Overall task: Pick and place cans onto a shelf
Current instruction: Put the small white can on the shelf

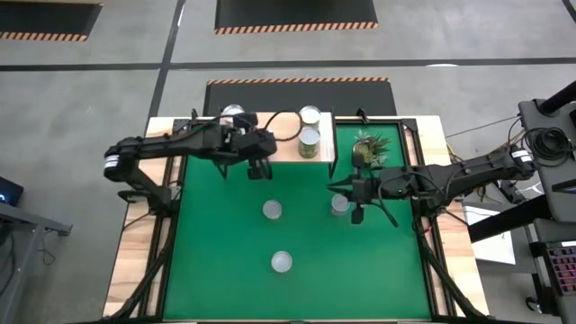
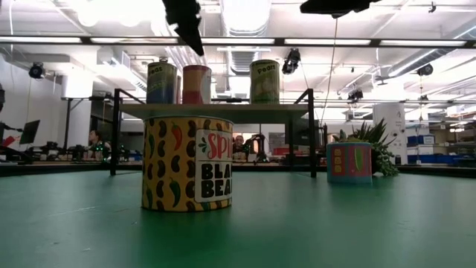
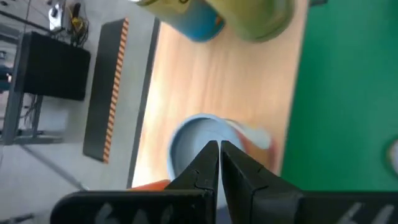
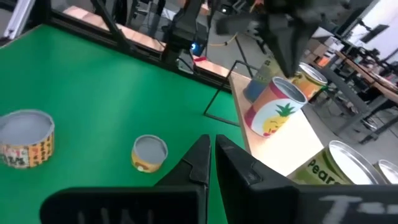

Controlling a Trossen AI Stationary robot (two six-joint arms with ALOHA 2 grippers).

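Observation:
The light-wood shelf stands at the table's far edge with cans on it: two at its left end and two at its right end. A pineapple-label can also stands on the board. My left gripper is shut and empty, pointing down just above that can; in the low view a gap shows between its tip and the can top. My right gripper is shut and empty, raised over the table's right half beside a can.
Two more cans stand upright on the green table top, one mid-table and one nearer the front. A potted green plant stands right of the shelf, just beyond my right arm. The shelf's black legs stand on the table.

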